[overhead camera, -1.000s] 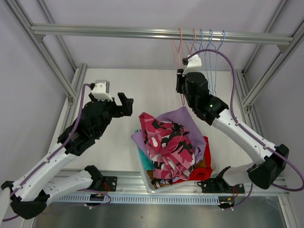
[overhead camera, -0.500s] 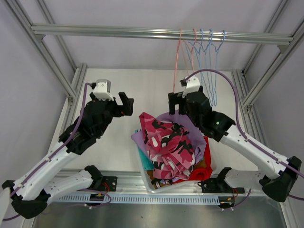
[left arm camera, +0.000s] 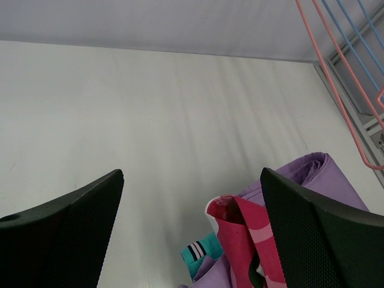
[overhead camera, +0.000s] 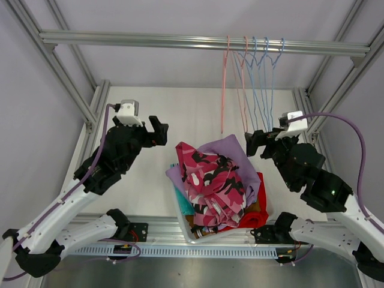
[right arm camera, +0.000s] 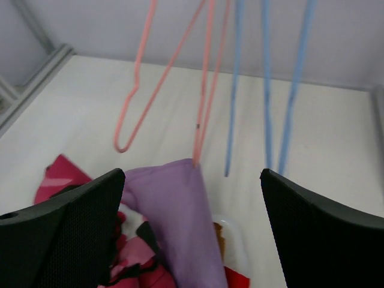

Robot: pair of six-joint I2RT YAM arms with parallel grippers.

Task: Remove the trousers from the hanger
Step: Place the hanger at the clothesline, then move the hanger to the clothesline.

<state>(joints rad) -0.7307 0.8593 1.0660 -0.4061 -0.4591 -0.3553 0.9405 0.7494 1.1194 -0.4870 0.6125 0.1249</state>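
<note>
The left tool and right tool hover spread and empty above a white table inside an aluminium frame.

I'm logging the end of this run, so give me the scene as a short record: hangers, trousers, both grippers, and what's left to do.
hangers: two pink hangers and three blue hangers, all bare, on the rail
trousers: piled in the white bin
pile order: pink camouflage on top, lilac beneath, red at right, teal at left, mustard-brown low
left gripper: open, empty, left of the pile
right gripper: open, empty, by the blue hangers' lower ends
left to do: nothing hangs on any hanger
</note>
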